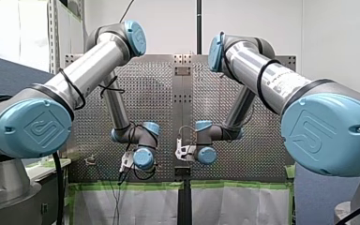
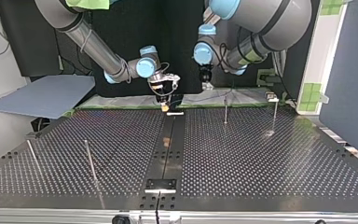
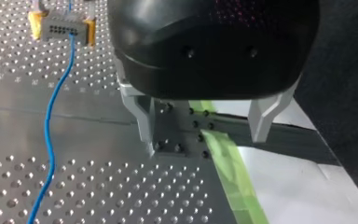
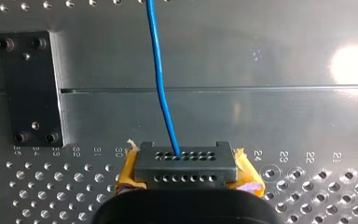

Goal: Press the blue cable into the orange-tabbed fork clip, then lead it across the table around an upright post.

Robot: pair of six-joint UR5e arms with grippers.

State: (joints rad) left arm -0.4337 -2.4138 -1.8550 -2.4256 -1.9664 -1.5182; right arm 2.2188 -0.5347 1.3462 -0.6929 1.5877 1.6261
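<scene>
First step looks done, I judge; the routing is left.
At the table's [image 2: 261, 158] far edge my left gripper [image 3: 205, 142] is wide open and empty; my right gripper's [image 2: 169, 103] state I cannot tell. The orange-tabbed clip [image 4: 186, 168] holds the blue cable [image 4: 161, 93]; the upright post [image 2: 225, 110] waits.

The table [image 4: 307, 126] bears engraved numbers 32, 31, 30 and 24 down to 20.

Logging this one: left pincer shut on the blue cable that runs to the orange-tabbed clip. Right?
No. The left pincer is open and holds nothing; the blue cable lies on the table beside it and does run to the orange-tabbed clip. The left wrist view shows this.
</scene>
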